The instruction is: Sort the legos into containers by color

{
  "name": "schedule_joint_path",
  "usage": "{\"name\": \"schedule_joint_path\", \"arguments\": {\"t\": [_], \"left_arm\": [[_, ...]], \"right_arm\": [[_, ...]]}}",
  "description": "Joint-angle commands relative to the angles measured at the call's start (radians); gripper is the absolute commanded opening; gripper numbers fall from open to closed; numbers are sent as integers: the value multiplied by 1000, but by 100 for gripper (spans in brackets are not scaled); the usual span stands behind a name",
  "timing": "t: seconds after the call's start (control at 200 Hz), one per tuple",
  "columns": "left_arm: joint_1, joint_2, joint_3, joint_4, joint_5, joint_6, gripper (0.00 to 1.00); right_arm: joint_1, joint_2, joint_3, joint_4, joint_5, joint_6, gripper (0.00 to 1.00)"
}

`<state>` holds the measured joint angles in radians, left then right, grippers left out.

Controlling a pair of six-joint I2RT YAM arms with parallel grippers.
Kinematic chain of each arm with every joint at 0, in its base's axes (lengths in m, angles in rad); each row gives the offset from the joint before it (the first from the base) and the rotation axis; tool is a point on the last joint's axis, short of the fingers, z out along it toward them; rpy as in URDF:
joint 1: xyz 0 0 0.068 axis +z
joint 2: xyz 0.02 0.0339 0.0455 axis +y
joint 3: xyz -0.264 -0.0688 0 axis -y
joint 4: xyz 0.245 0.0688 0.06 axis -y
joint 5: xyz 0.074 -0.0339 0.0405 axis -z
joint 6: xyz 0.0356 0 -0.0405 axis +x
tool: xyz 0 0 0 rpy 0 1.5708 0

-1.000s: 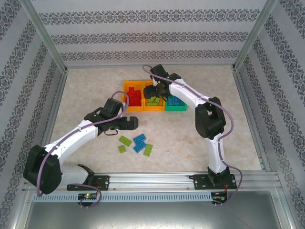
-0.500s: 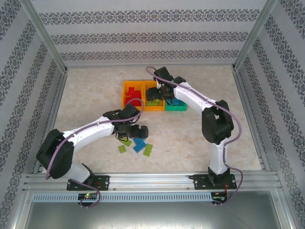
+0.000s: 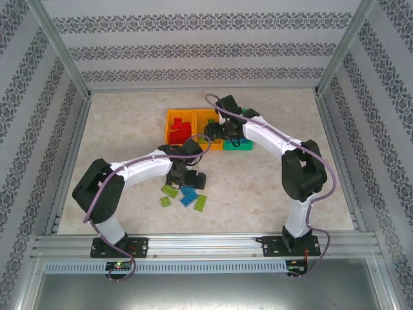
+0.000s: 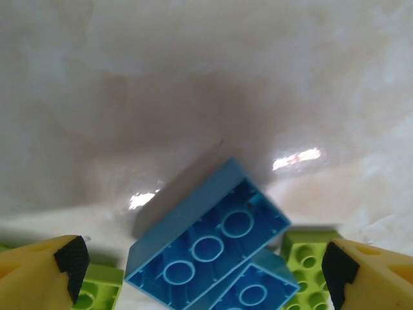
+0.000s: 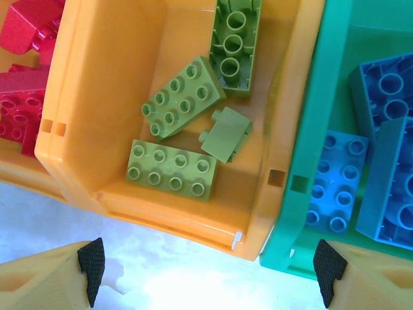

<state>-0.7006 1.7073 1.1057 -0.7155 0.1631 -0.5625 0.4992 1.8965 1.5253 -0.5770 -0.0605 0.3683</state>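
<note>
Bottom edge cuts off the lower blue brick (image 4: pixel 248 290).

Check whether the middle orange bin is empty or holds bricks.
Not empty: the middle orange bin holds several lime green bricks.

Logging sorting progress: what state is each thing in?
Left gripper, jaws open, empty.
Right gripper, jaws open, empty.
Blue studded plastic brick, unsorted, underside up.
Middle orange plastic bin, holds green bricks.
Green plastic bin, holds blue bricks.
Left orange plastic bin, holds red bricks.
</note>
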Motion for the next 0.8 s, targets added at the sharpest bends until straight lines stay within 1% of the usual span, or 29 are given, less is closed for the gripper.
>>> {"name": "schedule_joint_path", "arguments": {"t": [0.0, 0.255, 0.435, 0.629, 0.794], "left_arm": [[-13, 6, 17, -82, -23, -65, 94], [-19, -12, 8, -72, 28, -203, 93], [-20, 2, -17, -17, 83, -309, 93], [-22, 3, -4, -4, 62, -413, 93], [-22, 43, 16, -14, 60, -468, 91]], "right_arm": [[-10, -49, -14, 16, 16, 6, 87], [-17, -40, -42, 43, -3, 2, 88], [-38, -64, -76, 62, -15, -1, 88], [-59, -143, -169, 135, -8, 7, 88], [-67, -189, -220, 167, -10, -8, 88]]}}
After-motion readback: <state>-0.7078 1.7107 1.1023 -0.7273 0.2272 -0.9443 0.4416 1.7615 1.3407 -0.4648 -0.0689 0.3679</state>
